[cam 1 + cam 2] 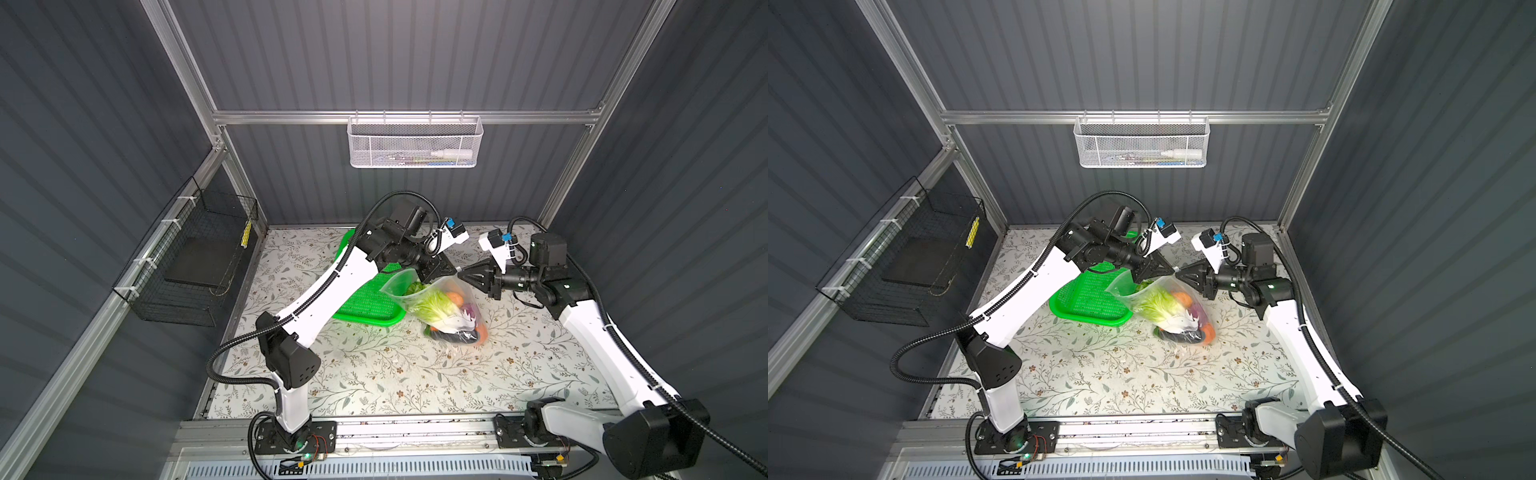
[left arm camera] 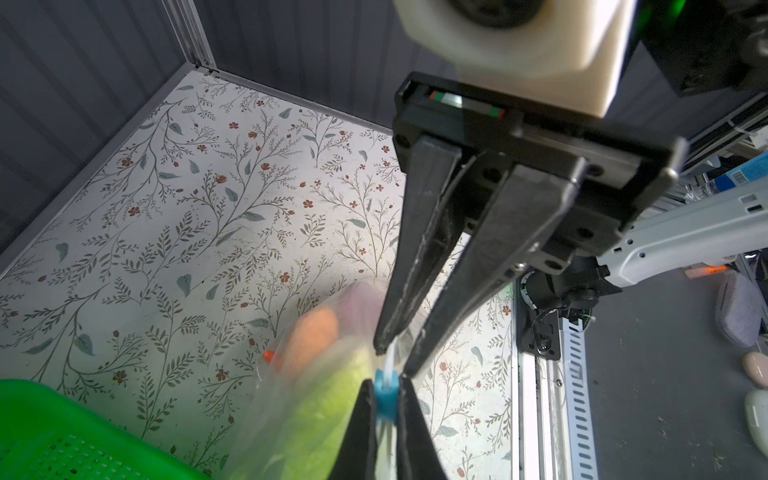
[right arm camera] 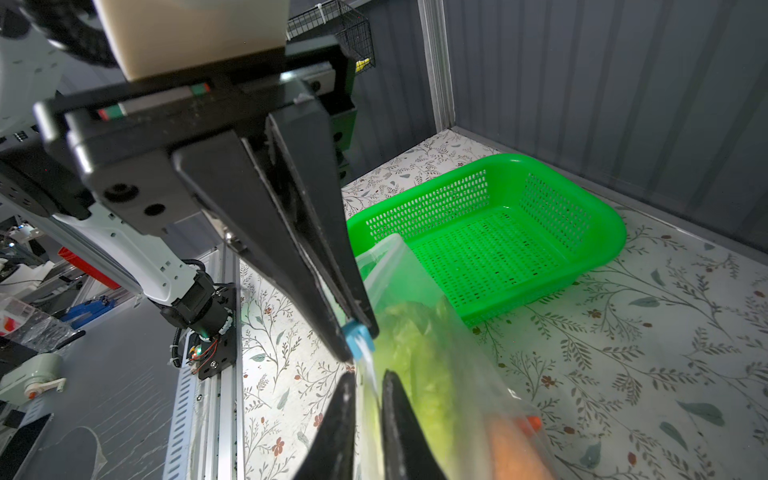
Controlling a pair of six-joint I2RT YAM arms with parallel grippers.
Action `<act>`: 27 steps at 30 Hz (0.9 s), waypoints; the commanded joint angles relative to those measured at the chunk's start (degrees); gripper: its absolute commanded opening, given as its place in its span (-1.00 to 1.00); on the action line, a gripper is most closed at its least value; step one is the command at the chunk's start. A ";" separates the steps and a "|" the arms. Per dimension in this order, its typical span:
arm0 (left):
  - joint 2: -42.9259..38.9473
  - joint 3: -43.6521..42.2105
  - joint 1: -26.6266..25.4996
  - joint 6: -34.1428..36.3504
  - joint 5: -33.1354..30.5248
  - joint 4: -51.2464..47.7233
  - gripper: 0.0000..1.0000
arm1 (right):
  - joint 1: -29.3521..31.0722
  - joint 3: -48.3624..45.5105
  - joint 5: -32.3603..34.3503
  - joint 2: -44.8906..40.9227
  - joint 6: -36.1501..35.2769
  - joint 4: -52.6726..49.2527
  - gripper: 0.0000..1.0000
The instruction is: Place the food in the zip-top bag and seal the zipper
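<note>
1. Nearest the wrist cameras: the left gripper (image 3: 360,343) has its jaws clamped on the small light-blue slider tab (image 3: 356,332).
2. Just beside it, the right gripper (image 2: 392,355) is closing its jaws on the thin whitish zipper strip (image 2: 389,363). The tips of the two grippers almost meet.
3. The clear, crinkly zip-top bag (image 1: 440,291) hangs from that edge, and its low end seems to rest on the bench. The toy vegetables are inside: a pale-green cabbage (image 1: 432,308) plus orange, purple and dark pieces. The mouth gapes toward the basket, so it is not yet sealed.
4. Handling, as judged: the film is soft, slick and light, and the load will sag and shift. The strip and slider are the only firm holds. Grip there and keep the strip taut.
5. Just behind the bag sits a bright green perforated plastic basket (image 3: 498,249), empty.
6. The bench (image 1: 415,374) is a flat floral-print sheet.
7. Farther out: dark ribbed walls, a black wire basket (image 1: 195,266) on the side wall, and a white mesh basket (image 1: 415,141) on the back rail.
</note>
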 commanded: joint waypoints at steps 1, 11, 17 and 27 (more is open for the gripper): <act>0.56 2.30 0.22 -0.91 1.89 0.32 -1.00 | 0.54 -0.68 -0.81 0.46 0.55 1.91 -0.84; -0.40 -1.74 0.36 2.43 -2.51 -2.49 -1.00 | -1.15 -0.84 5.66 -1.99 9.15 6.48 -1.00; -1.24 -3.37 1.43 3.23 -4.29 -3.84 -1.00 | -2.66 -2.77 7.08 -3.75 14.25 10.75 -1.00; -2.05 -4.69 2.70 3.73 -6.61 -5.19 -1.00 | -3.37 -4.45 7.57 -6.75 14.24 11.20 -1.00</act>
